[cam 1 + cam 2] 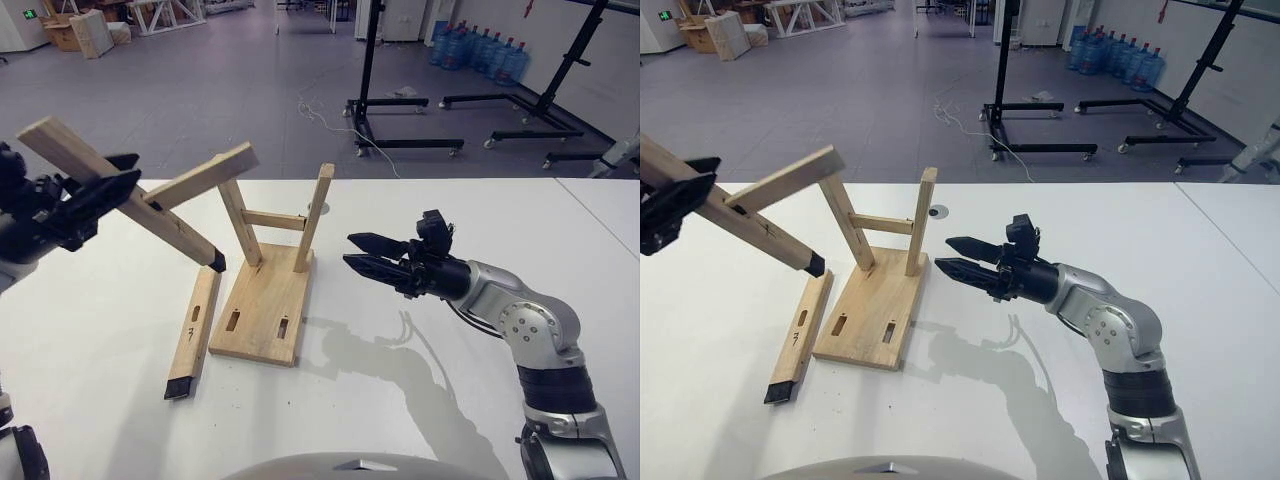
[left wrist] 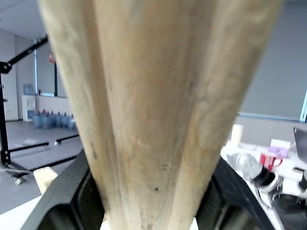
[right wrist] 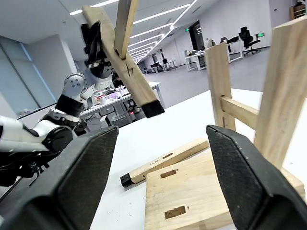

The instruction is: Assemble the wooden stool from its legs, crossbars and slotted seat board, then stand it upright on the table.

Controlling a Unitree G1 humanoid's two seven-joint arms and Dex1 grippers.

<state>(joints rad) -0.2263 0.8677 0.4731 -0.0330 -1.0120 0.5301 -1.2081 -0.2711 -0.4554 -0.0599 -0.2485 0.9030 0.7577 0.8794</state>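
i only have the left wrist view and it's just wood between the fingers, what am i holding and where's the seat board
Observer: The left gripper is shut on a leg held slanting in the air, black-capped end lowest, with a crossbar fitted across it.
Operator: and the board, any slots free
Observer: The seat board lies flat on the table, just right of the capped end. Two standing legs fill its far side, and the two slots on its near side are empty.
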